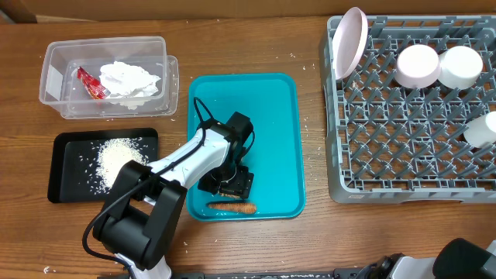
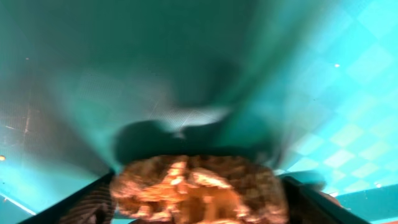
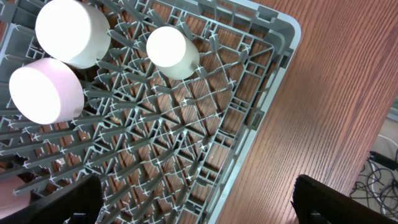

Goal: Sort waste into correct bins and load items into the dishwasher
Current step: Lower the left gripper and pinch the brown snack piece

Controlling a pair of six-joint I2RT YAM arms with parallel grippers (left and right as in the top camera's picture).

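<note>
- We see a brown wood-grain table (image 1: pixel 248 43) from above, with a few white specks scattered on the wood around the trays.
- At the far left a clear tub (image 1: pixel 105 43) holds crumpled white napkins (image 1: pixel 128 79) and a small red wrapper (image 1: pixel 91 82).
- Just in front of the tub, a shallow black tray (image 1: pixel 66 174) carries a loose heap of white rice (image 1: pixel 116 159).
- In the middle lies a teal tray (image 1: pixel 271 124). A small orange carrot (image 1: pixel 232 208) rests along its near edge.
- The left gripper (image 1: pixel 229 184) hangs over the near half of the teal tray. In its wrist view the tray surface is blurred.
- Its fingers are open around a brown food lump (image 2: pixel 199 186), which fills the gap between them.
- On the right stands a grey dish rack (image 1: pixel 403 147) with rows of upright pegs.
- A white plate (image 1: pixel 350 40) stands on edge in the rack's far left corner.
- Two round white dishes (image 1: pixel 418 66) sit side by side on the far pegs, and a third (image 1: pixel 484 128) sits at the right edge.
- The right gripper (image 3: pixel 199 202) hovers above a corner of the rack, its fingers wide apart with nothing between them.
- Beyond the table edge, in the right wrist view, we see dark cables (image 3: pixel 382 168) on the floor.
</note>
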